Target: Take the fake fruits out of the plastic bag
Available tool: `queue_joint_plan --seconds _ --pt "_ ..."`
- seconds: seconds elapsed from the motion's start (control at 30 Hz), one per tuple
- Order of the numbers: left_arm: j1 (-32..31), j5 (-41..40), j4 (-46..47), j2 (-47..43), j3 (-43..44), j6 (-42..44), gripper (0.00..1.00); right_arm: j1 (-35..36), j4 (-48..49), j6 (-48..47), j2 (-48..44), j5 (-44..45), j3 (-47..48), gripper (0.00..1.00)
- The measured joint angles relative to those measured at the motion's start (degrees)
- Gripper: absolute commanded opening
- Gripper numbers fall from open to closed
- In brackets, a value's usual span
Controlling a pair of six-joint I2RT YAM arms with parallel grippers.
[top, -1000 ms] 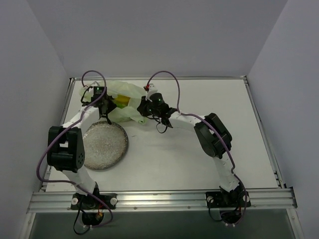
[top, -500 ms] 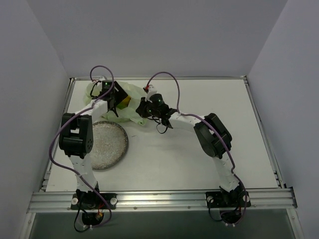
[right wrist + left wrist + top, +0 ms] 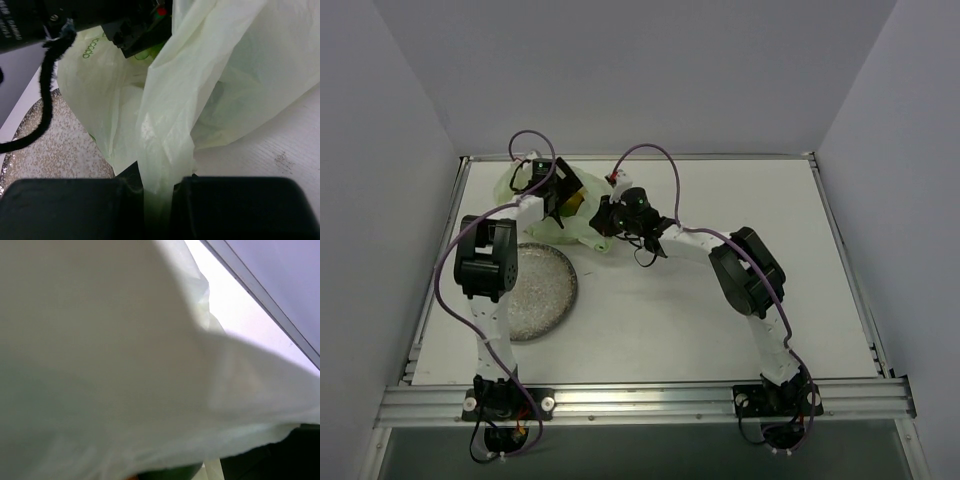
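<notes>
Top view, what changed: the left arm had moved further right over the plastic bag (image 3: 582, 230). The right arm had hardly moved.
Top view, meaning: to my eye nothing was out yet. The left arm looked set to reach into the bag while the right one held the film.
Top view, fruit: a yellow fruit (image 3: 577, 206) showed through the film, inside the bag, at the far left of the table (image 3: 670, 320).
Top view, left arm pose: elbow drawn in over the plate, forearm stretched away from the base, left gripper (image 3: 558, 197) low on the bag's top. I could not tell whether its fingers were spread or together.
Top view, right arm pose: folded at the elbow and reaching left across the table, right gripper (image 3: 603, 215) at the bag's right edge.
Left wrist view: pale film filled nearly everything, pressed close to the lens, with a strip of table at the upper right. A dark green fruit (image 3: 167, 474), as I took it, peeped out under the film's lower edge. One dark finger showed at the lower right.
Right wrist view, grip: the right fingers were pressed together on a twisted strip of the bag's film, pulled taut toward the camera.
Right wrist view, surroundings: the bag bulged beyond, the plate lay to the lower left, and the left arm's dark wrist hung over the bag at the top.
</notes>
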Motion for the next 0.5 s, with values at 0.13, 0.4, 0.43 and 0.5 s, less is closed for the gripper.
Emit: queue_joint_plan --seconds 0.13,0.4,0.43,0.5 --pt "0.0 -0.1 1.5 2.6 0.3 -0.8 0.83 -0.3 0.2 -0.2 0.0 -0.5 0.0 0.0" --pt "0.0 -2.1 4.7 3.1 -1.5 -2.8 0.49 -1.4 0.3 -0.1 0.0 -1.1 0.0 0.0" --pt "0.0 -2.1 5.5 3.0 -1.7 -3.0 0.47 -1.4 0.4 -0.1 0.0 -1.1 0.0 0.0" --pt "0.0 -2.0 6.5 2.8 -1.8 -2.9 0.43 -1.8 0.4 -0.1 0.0 -1.2 0.0 0.0"
